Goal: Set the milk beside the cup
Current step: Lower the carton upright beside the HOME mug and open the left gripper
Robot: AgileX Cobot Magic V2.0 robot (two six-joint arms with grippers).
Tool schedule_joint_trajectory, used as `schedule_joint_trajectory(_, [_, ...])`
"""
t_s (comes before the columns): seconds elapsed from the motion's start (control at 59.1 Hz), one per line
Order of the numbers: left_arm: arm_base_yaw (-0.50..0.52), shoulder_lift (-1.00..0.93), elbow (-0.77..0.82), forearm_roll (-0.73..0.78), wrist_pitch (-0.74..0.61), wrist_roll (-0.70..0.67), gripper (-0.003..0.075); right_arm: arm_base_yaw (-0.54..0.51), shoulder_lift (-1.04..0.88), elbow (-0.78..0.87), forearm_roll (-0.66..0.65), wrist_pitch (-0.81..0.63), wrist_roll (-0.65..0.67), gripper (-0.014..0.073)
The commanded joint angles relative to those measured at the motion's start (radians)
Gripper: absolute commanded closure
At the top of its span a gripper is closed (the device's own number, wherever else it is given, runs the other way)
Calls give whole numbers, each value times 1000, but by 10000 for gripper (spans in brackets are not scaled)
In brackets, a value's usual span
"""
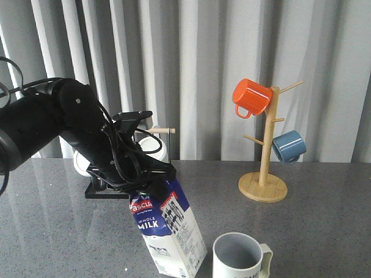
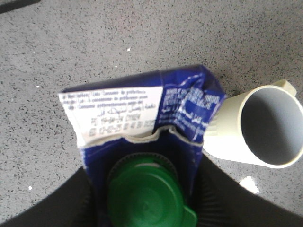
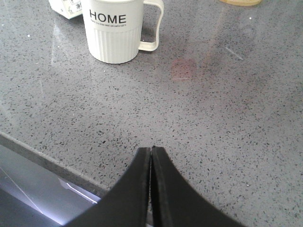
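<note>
The blue-and-white milk carton (image 1: 169, 229) is tilted, its base near the table's front edge, just left of the white HOME cup (image 1: 239, 256). My left gripper (image 1: 148, 180) is shut on the carton's top. In the left wrist view the green cap (image 2: 144, 194) sits between the black fingers (image 2: 57, 203), with the cup (image 2: 258, 127) close beside the carton (image 2: 142, 113). My right gripper (image 3: 151, 150) is shut and empty, low over the table near its front edge. The cup (image 3: 113, 30) with its handle stands ahead of it, and a corner of the carton (image 3: 66, 7) shows beside it.
A wooden mug tree (image 1: 264, 176) at the right back holds an orange mug (image 1: 251, 97) and a blue mug (image 1: 288, 146). A black rack (image 1: 104, 191) with white mugs (image 1: 154, 147) stands behind my left arm. The table's front edge (image 3: 42, 158) is near my right gripper.
</note>
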Motion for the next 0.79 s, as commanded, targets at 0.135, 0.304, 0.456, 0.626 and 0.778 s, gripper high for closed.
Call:
schedule_joint_trajectory(0.135, [-17,-42,-26,-30,-18,-9,715,0,7,-22,-6,-71,0,604])
schedule_joint_trajectory(0.304, [-17,-42,-26,-30,-18,-9,664,0,7,-22,-6,-71,0,604])
schedule_joint_trajectory(0.456, [-17,-42,-26,-30,-18,-9,585,0,7,-22,-6,-71,0,604])
schedule_joint_trajectory(0.626, [-17,-42,-26,-30,-18,-9,449,0,7,-22,-6,-71,0,604])
schedule_joint_trajectory(0.778, [-17,-42,-26,-30,-18,-9,343,0,7,-22,-6,-71,0,604])
